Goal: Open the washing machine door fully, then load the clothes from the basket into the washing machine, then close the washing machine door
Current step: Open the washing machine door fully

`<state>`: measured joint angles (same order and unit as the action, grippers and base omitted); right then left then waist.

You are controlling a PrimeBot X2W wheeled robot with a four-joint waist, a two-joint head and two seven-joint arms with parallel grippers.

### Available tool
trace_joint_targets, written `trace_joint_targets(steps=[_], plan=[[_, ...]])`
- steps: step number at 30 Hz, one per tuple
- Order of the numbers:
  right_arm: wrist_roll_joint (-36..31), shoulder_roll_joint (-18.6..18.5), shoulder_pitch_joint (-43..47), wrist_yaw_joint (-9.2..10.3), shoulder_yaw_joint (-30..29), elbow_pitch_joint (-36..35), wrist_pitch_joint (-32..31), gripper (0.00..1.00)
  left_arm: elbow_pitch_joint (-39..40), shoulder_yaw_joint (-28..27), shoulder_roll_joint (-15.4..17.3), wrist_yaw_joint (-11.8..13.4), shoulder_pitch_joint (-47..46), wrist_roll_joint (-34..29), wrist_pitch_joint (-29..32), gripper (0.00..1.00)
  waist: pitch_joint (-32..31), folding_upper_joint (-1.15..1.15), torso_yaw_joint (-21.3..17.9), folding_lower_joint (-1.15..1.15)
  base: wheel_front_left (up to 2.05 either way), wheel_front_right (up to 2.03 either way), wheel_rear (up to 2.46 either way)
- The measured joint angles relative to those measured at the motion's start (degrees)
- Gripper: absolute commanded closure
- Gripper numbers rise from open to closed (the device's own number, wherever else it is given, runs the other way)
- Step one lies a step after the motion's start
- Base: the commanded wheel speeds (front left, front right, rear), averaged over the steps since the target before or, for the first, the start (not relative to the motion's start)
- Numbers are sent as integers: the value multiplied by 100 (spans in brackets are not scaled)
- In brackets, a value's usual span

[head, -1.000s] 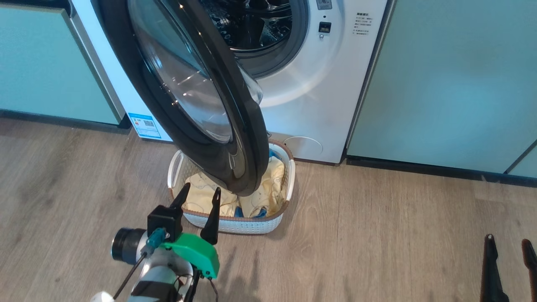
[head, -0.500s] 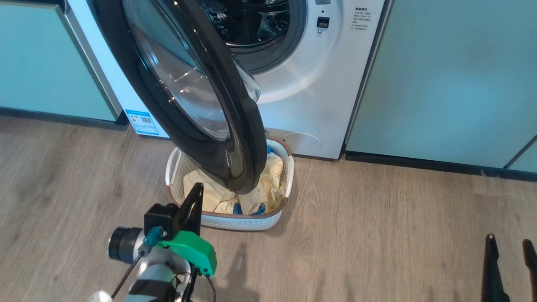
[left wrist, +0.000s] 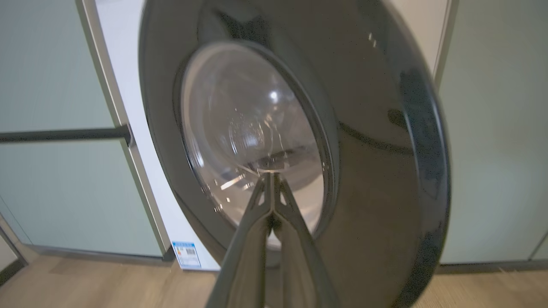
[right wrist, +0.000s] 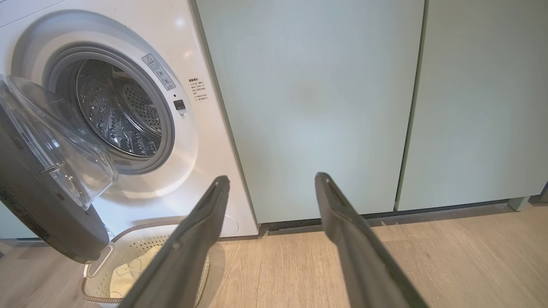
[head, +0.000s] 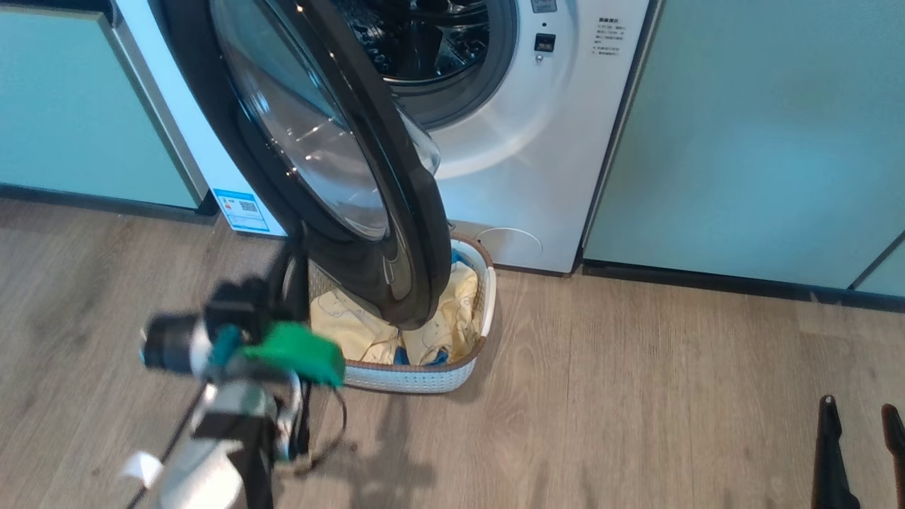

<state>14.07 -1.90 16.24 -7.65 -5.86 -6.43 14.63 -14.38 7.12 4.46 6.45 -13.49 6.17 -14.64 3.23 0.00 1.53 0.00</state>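
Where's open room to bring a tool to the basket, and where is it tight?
Free: bare floor right of the basket, between the green cabinet and the open right tool. Crowded: over the basket, where the washing machine door hangs above the clothes, and its left end, where the shut left tool points at the door.

Floor: grey-brown wood-look planks [head: 636, 396], running under and beyond both sets of jaws. Dead ahead of the right gripper [right wrist: 272, 177] jaws: pale green cabinet doors [right wrist: 317, 98], matte, vertical seam [right wrist: 412, 102] to the right of the jaws, dark plinth [right wrist: 385, 215] at floor line. Left of the left gripper [left wrist: 270, 176] jaws: more pale green fronts [left wrist: 47, 72], split by a dark horizontal gap [left wrist: 64, 134]. Light soft, even.
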Motion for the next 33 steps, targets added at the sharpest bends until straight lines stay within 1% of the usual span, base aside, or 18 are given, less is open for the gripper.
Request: trace_joint_targets(steps=[4,9,12,17,18,19,24,29,33], plan=[[7,0,2,0,-1,2,0,0,592,-133,71,86,-357,-108,-1,100,-60,0,30,0,0,0,0],[7,1,4,0,14,22,0,0,1343,-62,87,127,-909,-260,-7,100,-140,0,60,0,0,0,0],[5,1,6,0,51,35,0,0,1664,162,54,105,-1295,-274,-8,100,-188,0,54,-1,0,0,0],[5,2,18,0,98,40,0,0,1947,849,-64,-157,-1708,-302,70,100,-228,0,-7,0,0,0,0],[5,2,25,0,108,42,0,0,1968,1021,-103,-230,-1745,-260,113,100,-233,0,-28,0,0,0,0],[5,2,59,0,123,45,0,0,1971,1360,-168,-321,-1756,-148,277,100,-238,0,-68,0,0,0,0],[4,2,114,0,168,63,0,0,1801,2080,-191,-412,-1714,363,679,100,-217,0,-168,0,0,0,0],[5,2,113,0,171,63,0,0,1384,2453,-192,-397,-1516,792,1025,100,-153,0,-216,0,0,0,0],[7,2,107,0,168,63,0,0,939,2507,-189,-322,-1451,1018,1285,100,-99,0,-213,0,0,0,0]])
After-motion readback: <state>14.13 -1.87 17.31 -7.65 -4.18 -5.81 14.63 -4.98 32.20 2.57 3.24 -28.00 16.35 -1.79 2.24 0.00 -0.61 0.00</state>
